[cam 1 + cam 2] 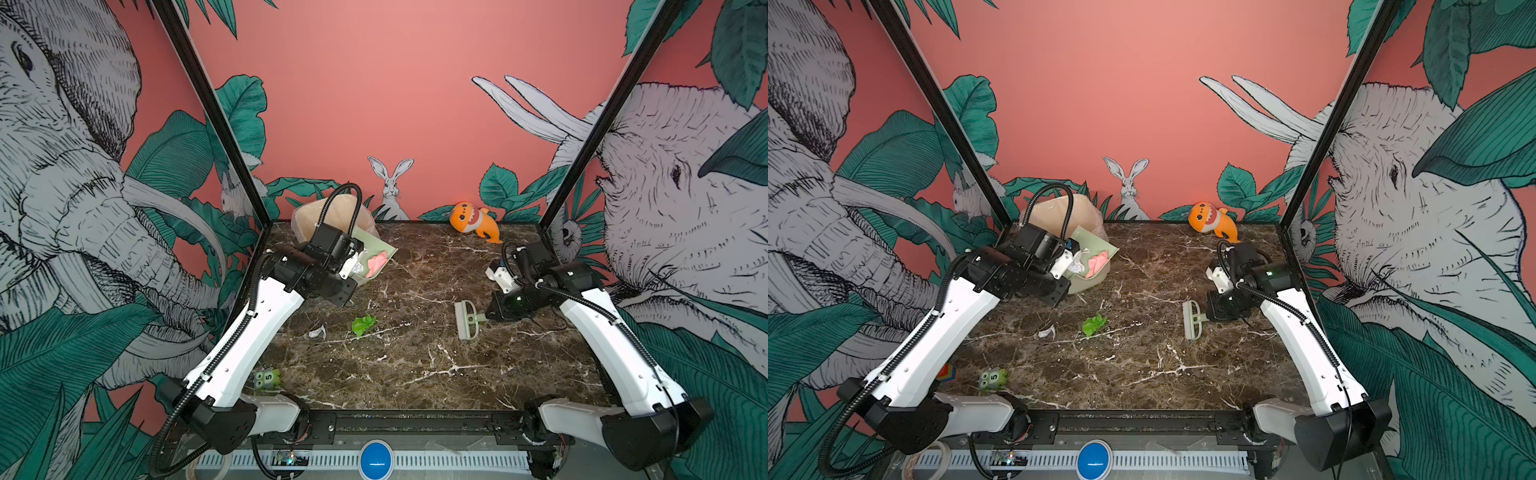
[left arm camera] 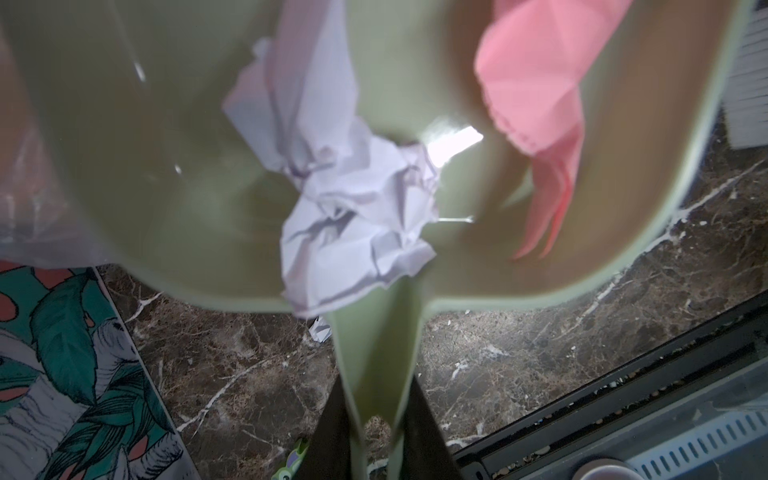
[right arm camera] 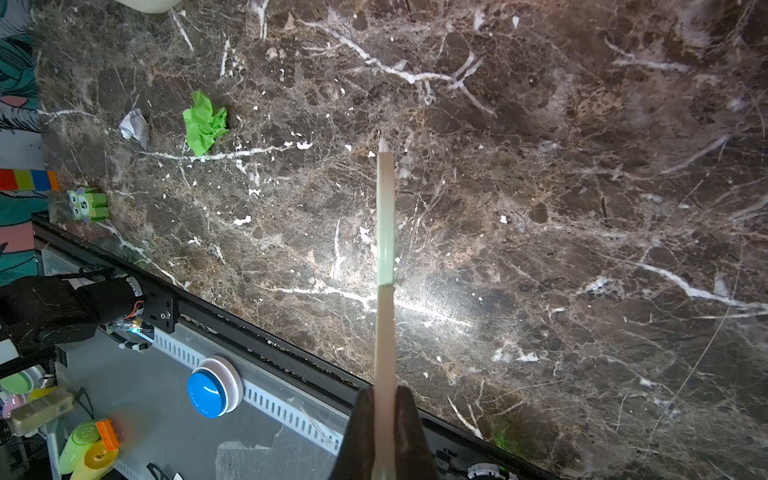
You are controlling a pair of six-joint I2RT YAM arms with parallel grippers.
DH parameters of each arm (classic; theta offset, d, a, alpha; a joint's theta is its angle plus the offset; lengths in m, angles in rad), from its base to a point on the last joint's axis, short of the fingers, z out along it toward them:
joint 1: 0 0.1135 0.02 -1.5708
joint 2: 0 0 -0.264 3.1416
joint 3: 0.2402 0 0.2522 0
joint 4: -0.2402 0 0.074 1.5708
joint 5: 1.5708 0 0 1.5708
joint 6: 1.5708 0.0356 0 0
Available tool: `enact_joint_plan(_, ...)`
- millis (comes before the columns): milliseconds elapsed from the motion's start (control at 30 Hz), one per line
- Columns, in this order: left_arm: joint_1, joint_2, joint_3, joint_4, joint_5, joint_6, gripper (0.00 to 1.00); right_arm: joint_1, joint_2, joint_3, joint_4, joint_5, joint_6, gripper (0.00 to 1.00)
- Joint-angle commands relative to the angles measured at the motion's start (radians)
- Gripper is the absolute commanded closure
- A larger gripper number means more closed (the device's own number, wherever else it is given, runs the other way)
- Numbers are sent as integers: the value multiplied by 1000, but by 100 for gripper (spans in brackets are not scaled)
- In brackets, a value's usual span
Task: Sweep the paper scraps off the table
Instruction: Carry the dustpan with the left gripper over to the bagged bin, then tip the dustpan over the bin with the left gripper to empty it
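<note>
Left pincer (image 2: 378, 440): clamped on dustpan (image 2: 145, 174) handle.
Right pincer (image 3: 384, 436): clamped on brush (image 1: 466, 319).
Risk: tilt may spill paper scraps (image 2: 357, 232) past bin (image 1: 307, 216) (rim unclear) onto counter (image 1: 415, 374).

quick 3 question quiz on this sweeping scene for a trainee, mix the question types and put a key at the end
1. Multiple choice: the left gripper is shut on the handle of which thing?
A) the orange plush shark
B) the pale green plastic dustpan
C) the beige bin
2. True or false: the bright green crumpled paper scrap lies inside the dustpan.
3. Short answer: what does the right gripper hold?

Key
1. B.
2. False; it lies on the dark brown marble-patterned table.
3. The pale green brush with white bristles, by its handle.
</note>
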Motion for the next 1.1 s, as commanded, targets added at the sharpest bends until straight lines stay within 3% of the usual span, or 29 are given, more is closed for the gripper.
enact_joint_plan(0,62,-28,41,-45,11,19,85,-10,-13,-7,14,-28,-23,100)
enact_joint_plan(467,389,-5,145,-57,8,73,85,-48,-4,-4,-1,-54,-61,100)
enact_joint_plan(767,436,102,236,-17,-83,106,85,-58,-1,8,-17,-63,-73,100)
enact_joint_plan(1067,438,223,342,-22,-294,191,85,-57,0,-6,-11,-78,-69,100)
